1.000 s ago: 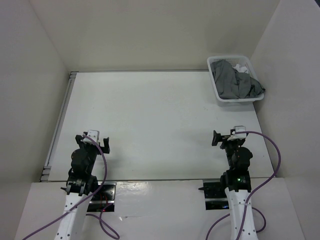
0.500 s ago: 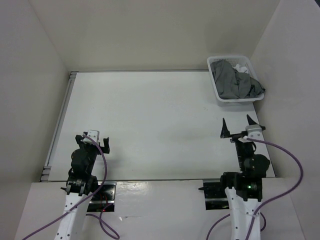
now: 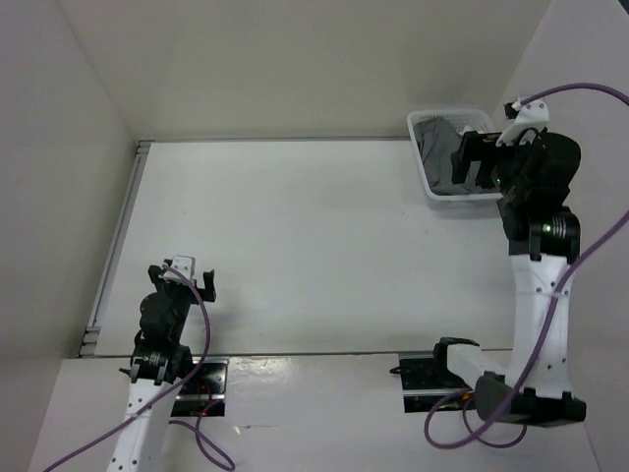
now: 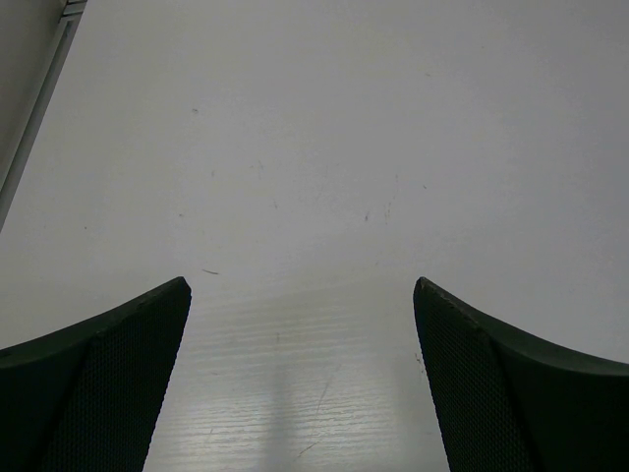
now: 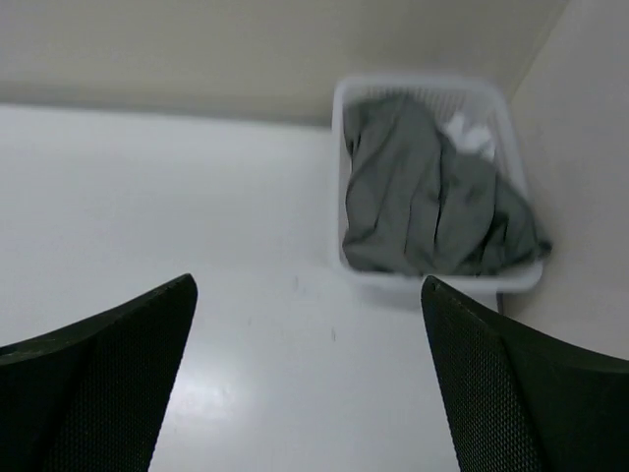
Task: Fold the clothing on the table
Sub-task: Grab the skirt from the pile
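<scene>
Both wide open, empty: left pincer (image 4: 300,285) over the table (image 4: 314,147), right pincer (image 5: 310,280) facing the clothing (image 5: 423,206)

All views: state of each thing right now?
skirt: crumpled, unfolded, in basket, one edge over the rim.
white cloth: in basket, partly under skirt.
basket: upright, at far right corner of table.
left end effector: open, empty, low over table.
right end effector: open, empty, raised, facing basket.
</scene>
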